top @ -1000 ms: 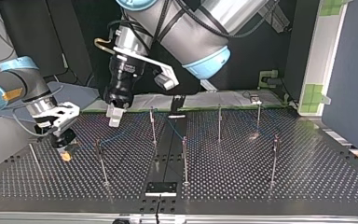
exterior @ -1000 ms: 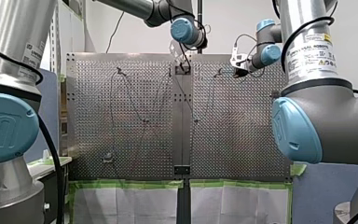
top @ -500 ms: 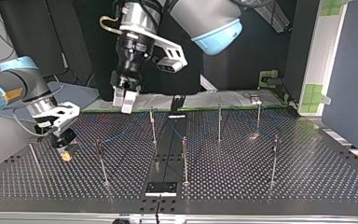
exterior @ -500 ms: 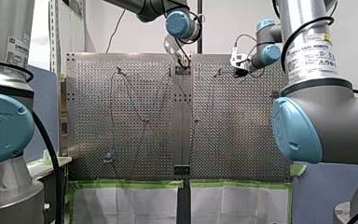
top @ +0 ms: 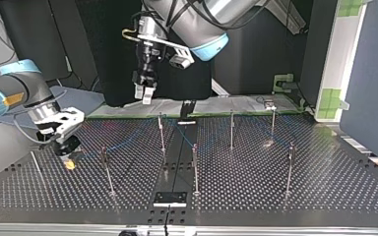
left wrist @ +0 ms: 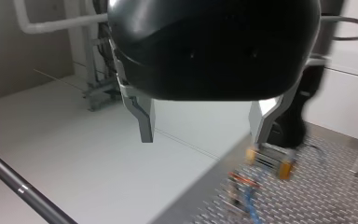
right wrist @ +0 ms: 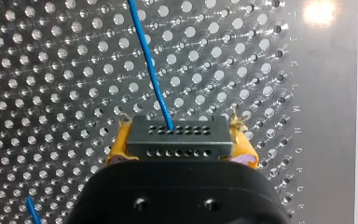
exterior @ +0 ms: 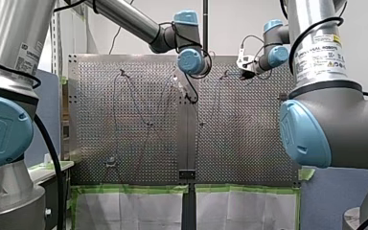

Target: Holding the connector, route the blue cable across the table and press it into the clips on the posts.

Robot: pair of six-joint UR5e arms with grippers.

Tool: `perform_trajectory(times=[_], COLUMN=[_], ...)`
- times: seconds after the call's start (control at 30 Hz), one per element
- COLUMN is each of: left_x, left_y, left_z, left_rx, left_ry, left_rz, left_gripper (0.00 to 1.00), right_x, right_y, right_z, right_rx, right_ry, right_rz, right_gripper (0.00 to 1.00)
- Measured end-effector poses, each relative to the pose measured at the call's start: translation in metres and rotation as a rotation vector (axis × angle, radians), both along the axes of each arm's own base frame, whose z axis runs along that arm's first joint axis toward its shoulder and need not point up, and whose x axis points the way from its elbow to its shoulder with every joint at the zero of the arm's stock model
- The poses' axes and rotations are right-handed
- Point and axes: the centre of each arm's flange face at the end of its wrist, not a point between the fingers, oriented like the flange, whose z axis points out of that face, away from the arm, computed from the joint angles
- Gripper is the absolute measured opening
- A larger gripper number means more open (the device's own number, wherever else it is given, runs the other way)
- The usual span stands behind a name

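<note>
Connector (right wrist: 177, 133): gripped crosswise between the yellow pads of the right jaws, which are closed firmly on its two ends; held low over the counter (top: 325, 187), close to its edge at the top view's left.
Blue cable (right wrist: 149, 60): seen leaving the connector's front face and running straight ahead of the right jaws over the perforated surface, its long axis pointing away from them toward the counter's middle.
Left jaws: spread wide with nothing between them, raised well above the counter's far edge in the top view, well apart from the cable.
Nearer arm: the right one, judged the only one placed to steer the cable.
Posts (top: 161, 132): standing upright across the counter; one (top: 106, 169) is near the right jaws, toward the centre.
Clips: too small to be read; whether the cable is seated in any cannot be told.
Next move, as judged: the connector would be carried sideways so that the cable is drawn taut against a post head.
</note>
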Motion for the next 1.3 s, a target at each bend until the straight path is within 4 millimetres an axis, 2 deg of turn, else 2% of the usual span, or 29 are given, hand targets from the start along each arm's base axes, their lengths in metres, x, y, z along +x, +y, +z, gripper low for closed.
perform_trajectory(times=[0.23,0.43,1.3], left_x=[0.001,-0.002,-0.035], left_y=[-0.002,0.002,0.039], left_z=[-0.059,-0.097,-0.167], left_rx=[0.042,0.071,0.165], left_ry=[0.044,0.066,0.047], left_rz=[0.001,0.001,0.014], left_gripper=[1.00,1.00,1.00], right_x=[-0.001,-0.003,-0.011], right_y=[-0.001,-0.002,-0.006], right_z=[0.000,0.000,0.000], right_rx=[0.000,-0.001,-0.001], right_ry=[0.000,0.000,0.001], right_rz=[-0.002,-0.007,-0.030], right_gripper=[0.00,0.00,0.00])
